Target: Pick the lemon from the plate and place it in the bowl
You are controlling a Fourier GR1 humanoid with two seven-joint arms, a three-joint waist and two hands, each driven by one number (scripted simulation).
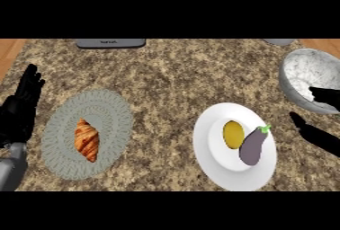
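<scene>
No legible text anywhere; only an unreadable mark on the grey device (pixel 111 43) at the counter's far edge.

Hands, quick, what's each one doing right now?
Left hand: open, resting at the left edge.
Right hand: open, holding nothing, beside the white plate.

Kitchen: granite-pattern desk (pixel 172 76) w/ food on tableware, i.e. croissant (pixel 87 139) on woven mat (pixel 106 108), white plate (pixel 216 159), bowl (pixel 299 72).

Bare surface (pixel 166 85) between mat (pixel 66 134) and plate (pixel 212 161), eggplant (pixel 253 146) touching lemon (pixel 233 134) on its right side, bowl (pixel 295 72) just beyond plate's upper right, lemon's left and top unblocked
</scene>
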